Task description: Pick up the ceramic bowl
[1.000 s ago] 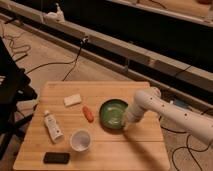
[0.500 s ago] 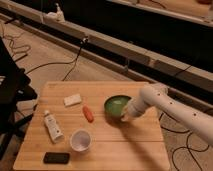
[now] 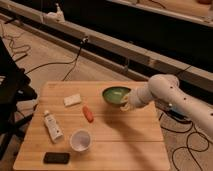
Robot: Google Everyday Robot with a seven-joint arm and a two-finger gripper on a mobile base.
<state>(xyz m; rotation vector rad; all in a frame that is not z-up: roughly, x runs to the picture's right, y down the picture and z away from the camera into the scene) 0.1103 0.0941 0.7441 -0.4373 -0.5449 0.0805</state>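
Bowl (image 3: 115, 95) — green, ceramic — hangs tilted well above the counter (image 3: 125, 140), up and right of the orange carrot (image 3: 88, 114), with the claw (image 3: 125, 104) pinched on its right rim. That one-sided rim grip looks risky: the glossy glaze could slip and the bowl might swing down, dropping near the white cup (image 3: 80, 140).

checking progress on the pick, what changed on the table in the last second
The ceramic bowl has come up off the wooden table, tilted, and shifted toward the far edge, carried by the gripper at its right rim. The white cup, orange piece, tube and black phone stayed put.
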